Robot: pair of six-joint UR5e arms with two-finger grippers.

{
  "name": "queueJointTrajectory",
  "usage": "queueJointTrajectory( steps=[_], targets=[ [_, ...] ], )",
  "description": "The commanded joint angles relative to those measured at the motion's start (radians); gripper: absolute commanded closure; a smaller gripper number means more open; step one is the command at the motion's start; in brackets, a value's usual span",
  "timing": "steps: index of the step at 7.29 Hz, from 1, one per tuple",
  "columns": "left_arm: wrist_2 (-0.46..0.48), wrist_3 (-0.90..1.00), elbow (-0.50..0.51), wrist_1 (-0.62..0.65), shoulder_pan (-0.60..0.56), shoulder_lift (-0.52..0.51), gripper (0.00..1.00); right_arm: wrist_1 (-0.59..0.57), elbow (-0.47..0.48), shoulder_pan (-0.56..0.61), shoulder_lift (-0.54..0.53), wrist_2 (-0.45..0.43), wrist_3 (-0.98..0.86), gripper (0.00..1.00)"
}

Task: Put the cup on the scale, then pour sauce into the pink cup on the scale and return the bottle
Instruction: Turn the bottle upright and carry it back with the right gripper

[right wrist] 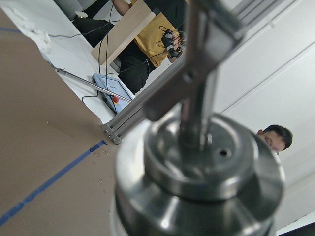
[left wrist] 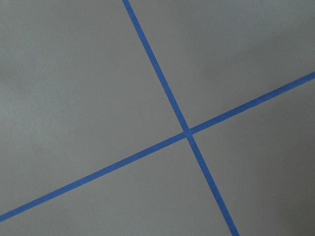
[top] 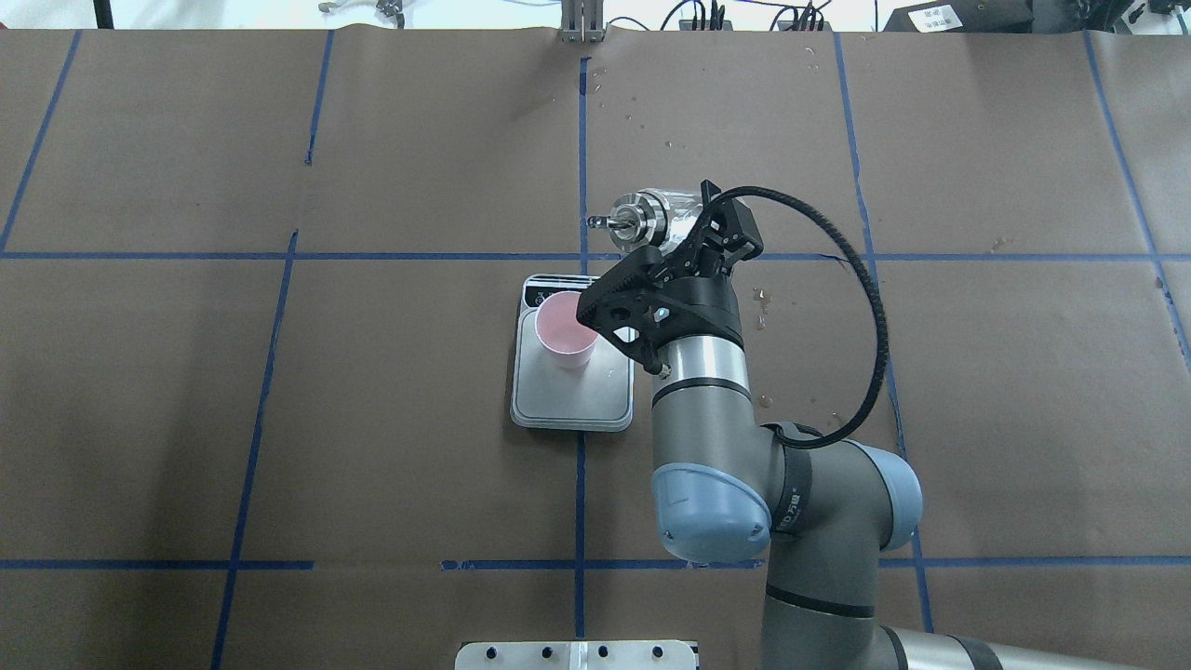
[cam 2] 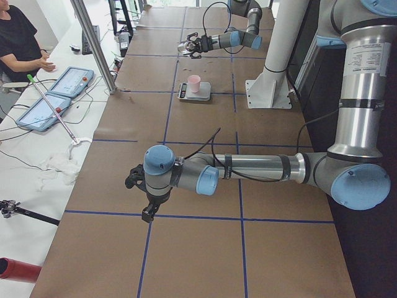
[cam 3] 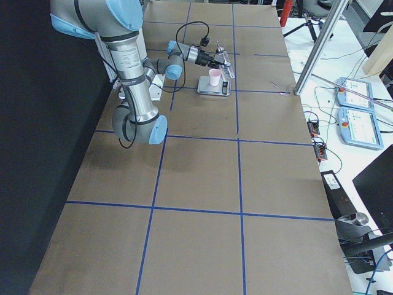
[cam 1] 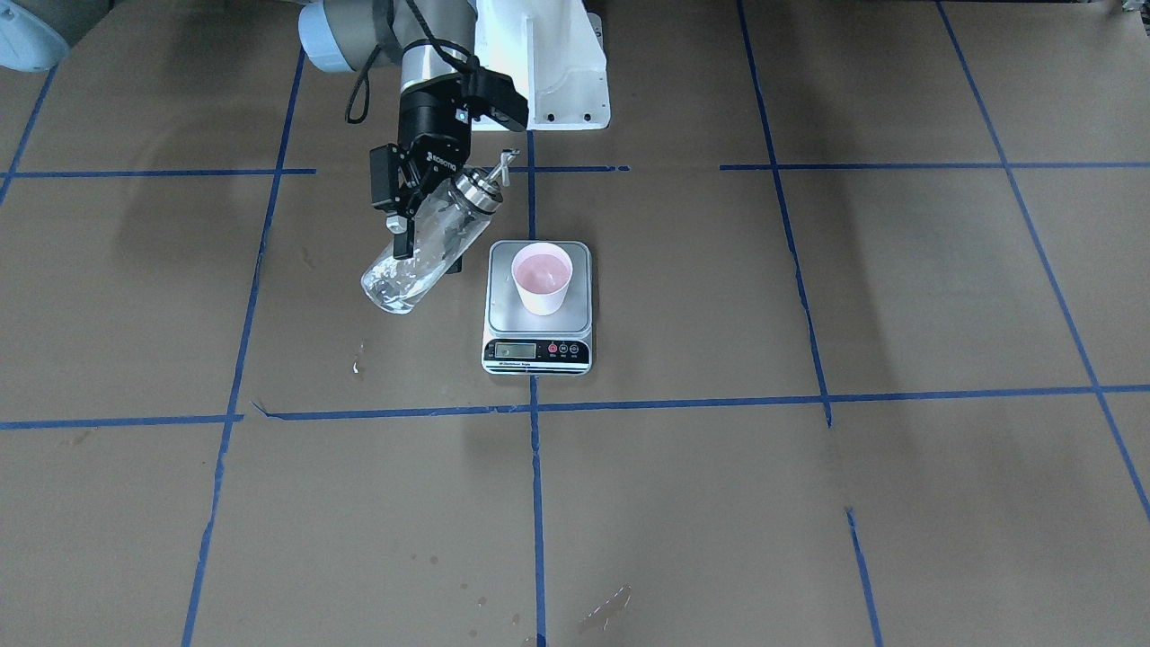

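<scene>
Right gripper (cam 1: pixel 429 249) clamps the tilted bottle (cam 1: pixel 392 282), seemingly raised just beside the cup (cam 1: pixel 542 277).

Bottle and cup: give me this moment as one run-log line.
right gripper: shut on bottle | bottle: tilted, in the air beside scale | cup: upright on scale | left gripper: apart from scale, state unclear

Tabletop (cam 1: pixel 809 503): brown paper, edge to edge
Tape (cam 1: pixel 539 503): blue lines, big grid squares
Side bench (cam 2: pixel 15 186): white, two tablets (cam 2: pixel 71 81) lying flat
Post (cam 2: pixel 93 43): aluminium, standing at the bench edge
Wall (right wrist: pixel 275 73): plain white
Light: bright, soft shadows
</scene>
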Motion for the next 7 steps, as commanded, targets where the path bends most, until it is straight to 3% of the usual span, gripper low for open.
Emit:
queueJointTrajectory(
  steps=[1, 4, 6, 7],
  targets=[
    [0.001, 0.0, -0.001, -0.001, -0.001, -0.001, 0.0, 0.0, 0.11, 0.031, -0.05, 0.142, 0.331, 1.0],
    [-0.001, -0.002, -0.02, -0.003, -0.003, 0.011, 0.0, -0.002, 0.199, 0.151, -0.149, 0.387, 0.498, 1.0],
    [-0.001, -0.002, -0.041, -0.001, -0.004, 0.016, 0.0, -0.002, 0.218, 0.177, -0.243, 0.42, 0.58, 1.0],
    [-0.001, -0.003, -0.043, -0.001, -0.004, 0.016, 0.0, -0.002, 0.219, 0.205, -0.27, 0.525, 0.705, 1.0]
  ],
)
